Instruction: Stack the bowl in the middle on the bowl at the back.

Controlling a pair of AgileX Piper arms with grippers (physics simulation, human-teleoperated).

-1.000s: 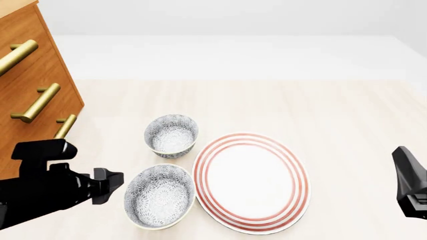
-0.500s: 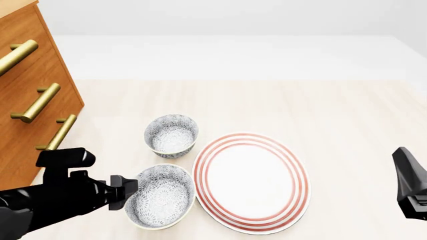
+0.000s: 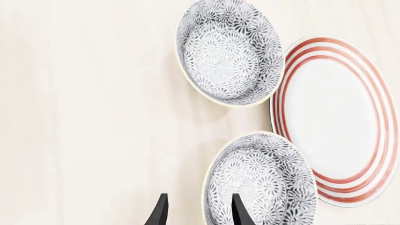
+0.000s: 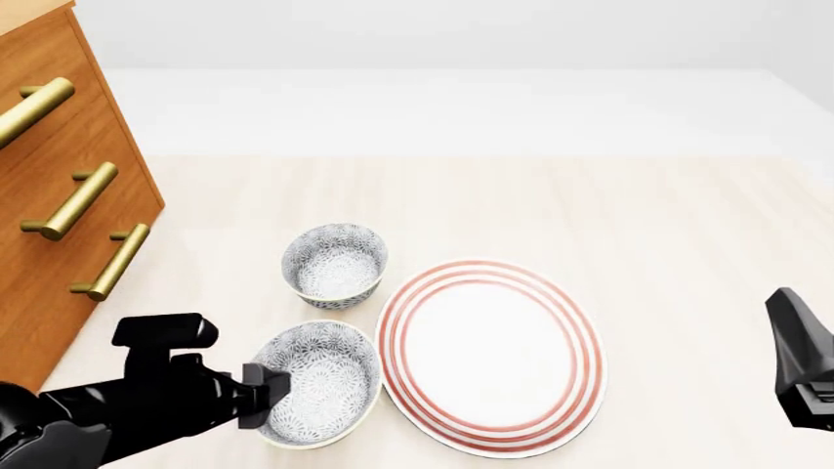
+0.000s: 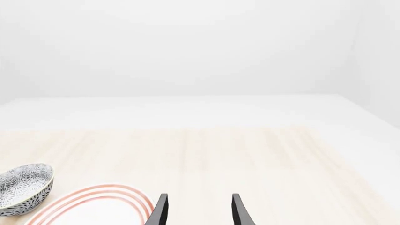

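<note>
The bowl in the middle [image 4: 316,381], wide with a grey-and-white floral pattern, sits near the table's front. The bowl at the back [image 4: 335,262], smaller and deeper, stands just behind it. My left gripper [image 4: 266,389] is open at the middle bowl's left rim. In the left wrist view the left gripper [image 3: 198,214] straddles that rim of the middle bowl [image 3: 262,183], one finger outside and one over the inside, with the back bowl [image 3: 228,51] beyond. My right gripper [image 5: 196,213] stands open and empty at the far right, away from both bowls.
A red-ringed white plate [image 4: 490,354] lies right of both bowls, almost touching the middle one. A wooden drawer cabinet [image 4: 65,176] with brass handles stands at the left. The right arm [image 4: 802,371] sits at the right edge.
My left arm has moved right, bringing its open gripper from left of the middle bowl up to the bowl's left rim. The right arm and the bowls have not moved.
</note>
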